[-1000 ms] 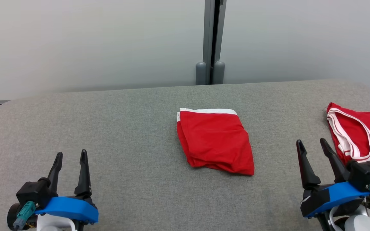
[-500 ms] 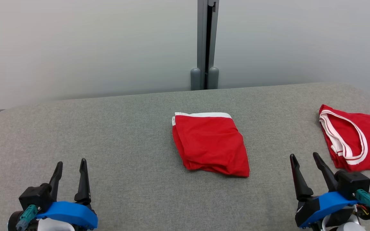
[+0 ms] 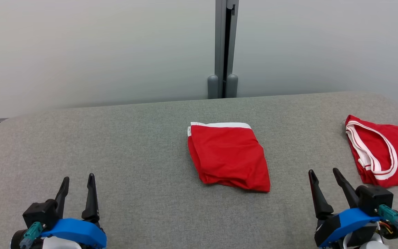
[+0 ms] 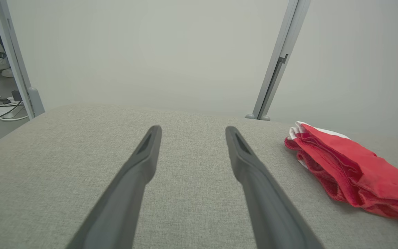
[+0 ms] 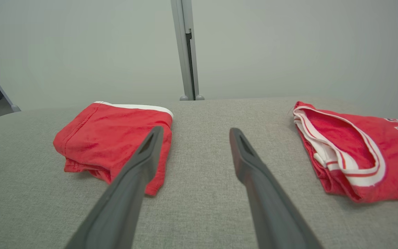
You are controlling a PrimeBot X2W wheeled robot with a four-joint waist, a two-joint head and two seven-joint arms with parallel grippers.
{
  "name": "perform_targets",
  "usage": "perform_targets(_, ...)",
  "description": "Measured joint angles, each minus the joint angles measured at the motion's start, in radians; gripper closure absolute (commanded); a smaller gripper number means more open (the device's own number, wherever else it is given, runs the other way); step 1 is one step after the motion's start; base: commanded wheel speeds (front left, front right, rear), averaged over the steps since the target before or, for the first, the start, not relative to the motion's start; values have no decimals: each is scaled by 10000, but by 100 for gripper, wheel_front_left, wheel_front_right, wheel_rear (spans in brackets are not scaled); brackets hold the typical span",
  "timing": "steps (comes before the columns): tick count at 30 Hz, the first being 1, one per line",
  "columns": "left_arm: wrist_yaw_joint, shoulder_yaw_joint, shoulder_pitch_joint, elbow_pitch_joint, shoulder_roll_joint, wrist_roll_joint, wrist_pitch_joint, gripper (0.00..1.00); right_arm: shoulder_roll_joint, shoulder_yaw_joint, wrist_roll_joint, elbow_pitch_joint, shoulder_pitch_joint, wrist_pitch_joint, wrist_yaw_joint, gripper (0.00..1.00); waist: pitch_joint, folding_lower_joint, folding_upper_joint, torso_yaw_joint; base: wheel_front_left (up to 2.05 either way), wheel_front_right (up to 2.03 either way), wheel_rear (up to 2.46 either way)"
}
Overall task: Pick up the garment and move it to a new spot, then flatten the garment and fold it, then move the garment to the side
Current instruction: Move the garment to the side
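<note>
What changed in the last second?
The right claw barely moved; the camera shifted. Nothing was gripped or released. The folded red cloth garment and the jersey stayed put; the left claw barely moved; both stayed open.

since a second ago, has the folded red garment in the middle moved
No. The folded red garment keeps the same offset from the grey post behind the table; only the camera shifted.
</note>
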Motion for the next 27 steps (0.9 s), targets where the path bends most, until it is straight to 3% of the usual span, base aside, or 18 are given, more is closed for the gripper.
perform_targets(13,-2,-79,-52,-132,-25,19,0,0,61,36,169,-21,-420,727,0,0,169,0,0,196,0,0,0)
perform_targets(20,-2,-272,-394,-314,-29,102,0,0,117,284,305,454,-2139,3103,0,0,613,0,0,354,0,0,0)
perform_targets(27,-8,-585,-1097,-623,-205,165,0,0,150,-525,562,2263,-4208,4828,0,0,1362,1,0,706,0,0,0)
